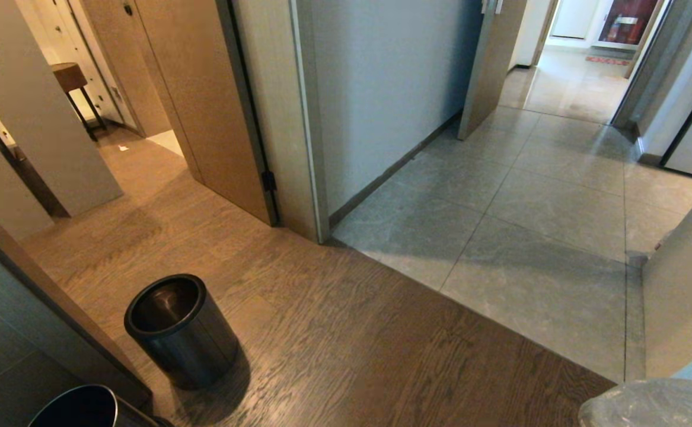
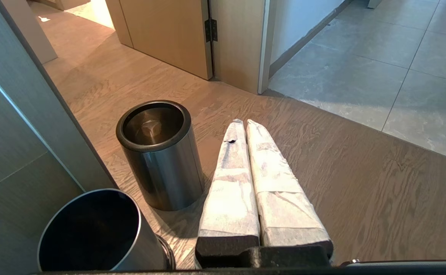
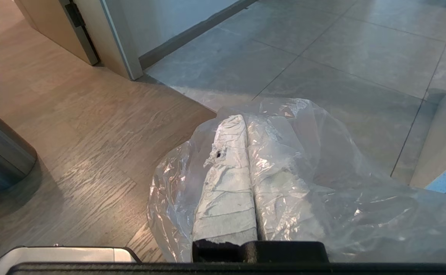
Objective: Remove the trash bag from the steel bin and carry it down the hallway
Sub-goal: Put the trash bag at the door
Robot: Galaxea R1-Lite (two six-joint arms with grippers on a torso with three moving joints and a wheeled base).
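Trash bag [image 3: 322, 160] film drapes over the right gripper [image 3: 245, 118], whose jaws are pinched together on it, clear of the emptied steel bin [image 1: 179, 332]. That thin hold could slip or tear over the hallway [image 1: 535, 196] tiles; the left gripper [image 2: 244, 124] sits closed, empty.

The left claw [image 2: 245, 124] is empty. Its two fingers [image 2: 230, 191], wrapped in pale tape over black foam bases, lie pressed together along their whole length, tips touching, and slant forward and down above the wooden floor [image 2: 360, 191]. The right claw [image 3: 244, 118] points the same way, low over the edge where the wooden floor meets the grey tiles. Its taped fingers [image 3: 226, 191] are also pressed flat against each other, and the trash bag [image 3: 322, 172] drapes over and around them. Neither arm shows in the head view.
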